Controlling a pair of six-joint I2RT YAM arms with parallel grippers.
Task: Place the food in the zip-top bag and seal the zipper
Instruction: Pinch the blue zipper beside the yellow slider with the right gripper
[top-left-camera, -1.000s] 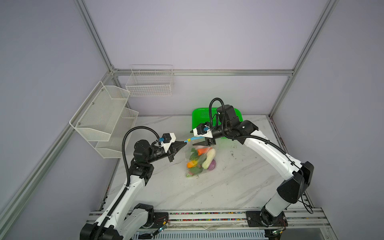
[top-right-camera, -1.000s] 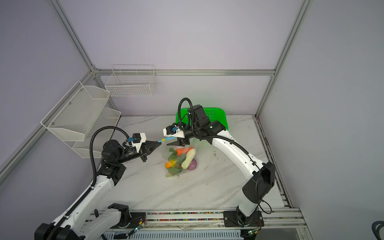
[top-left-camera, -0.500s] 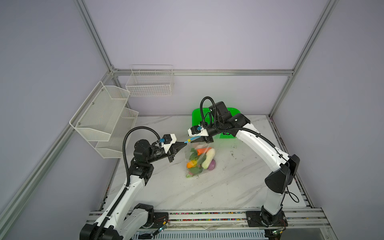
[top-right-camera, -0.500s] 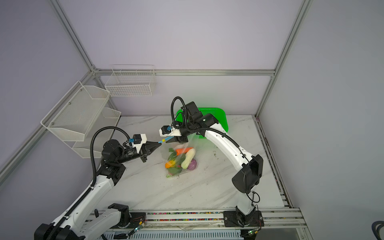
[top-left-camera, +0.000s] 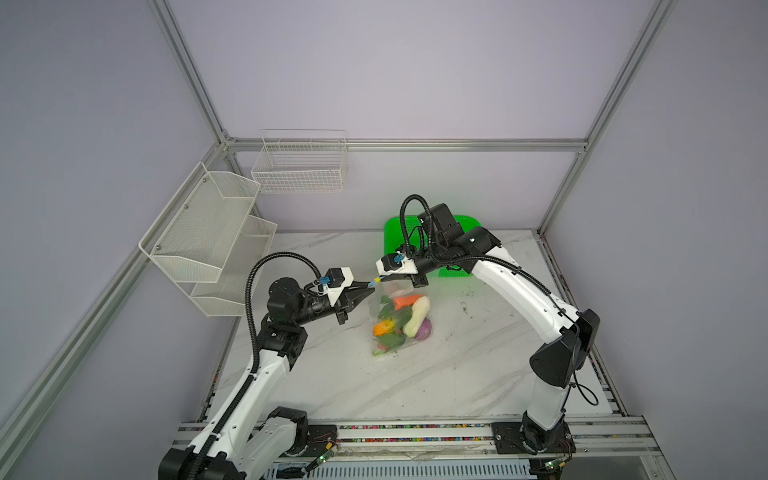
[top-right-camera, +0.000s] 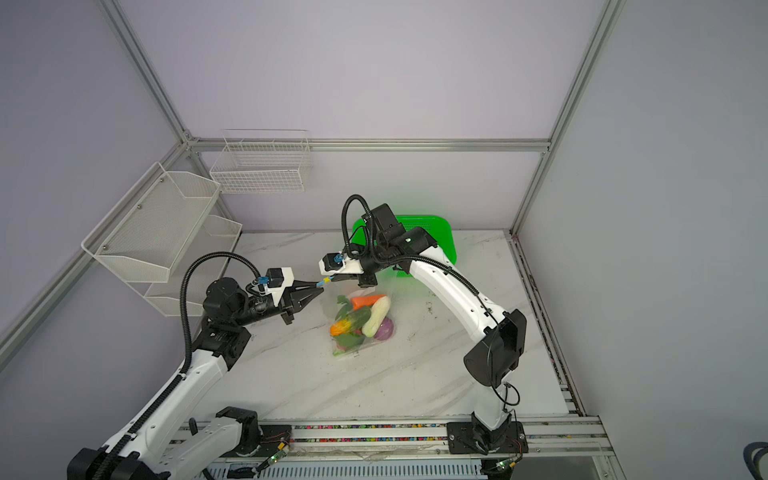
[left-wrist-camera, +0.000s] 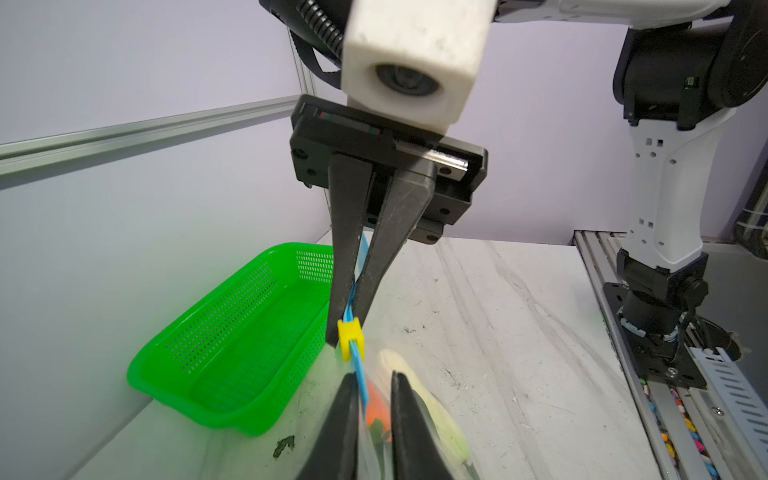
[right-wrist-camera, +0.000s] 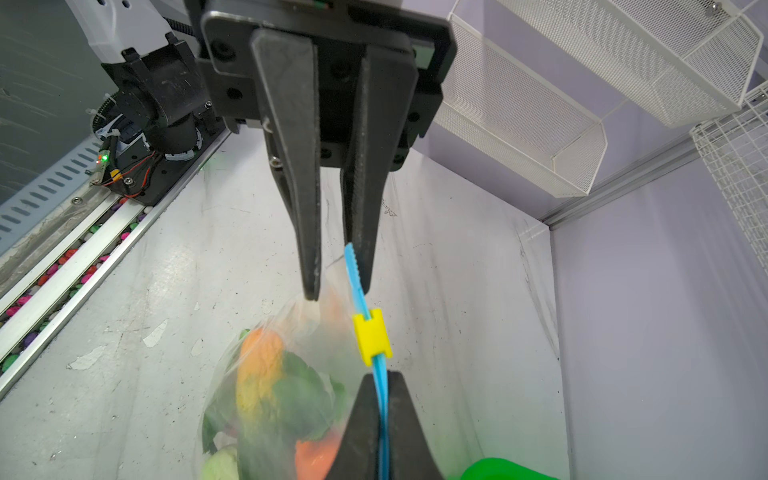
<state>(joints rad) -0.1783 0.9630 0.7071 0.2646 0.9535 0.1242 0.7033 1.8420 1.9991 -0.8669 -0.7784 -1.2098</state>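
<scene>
The zip-top bag (top-left-camera: 397, 322) (top-right-camera: 359, 322) hangs by its top edge over the marble table, its lower end resting on it. Inside is the food: an orange carrot (top-left-camera: 406, 300), a white oblong (top-left-camera: 418, 316), a purple onion (top-left-camera: 424, 331) and greens. The zipper's blue strip (right-wrist-camera: 380, 386) carries the yellow slider (right-wrist-camera: 371, 336) (left-wrist-camera: 351, 338). My right gripper (right-wrist-camera: 380, 376) (top-left-camera: 380, 279) is shut on the strip just behind the slider. My left gripper (left-wrist-camera: 374, 376) (top-left-camera: 371, 286) faces it tip to tip. Its jaws stand slightly open, and the strip's end lies against one finger.
A green perforated basket (top-left-camera: 457, 272) (left-wrist-camera: 232, 340) stands at the back of the table behind the right arm. White mesh shelves (top-left-camera: 208, 232) and a wire basket (top-left-camera: 299, 166) hang on the left and back walls.
My right gripper has shut on the strip. The left jaws have parted slightly.
</scene>
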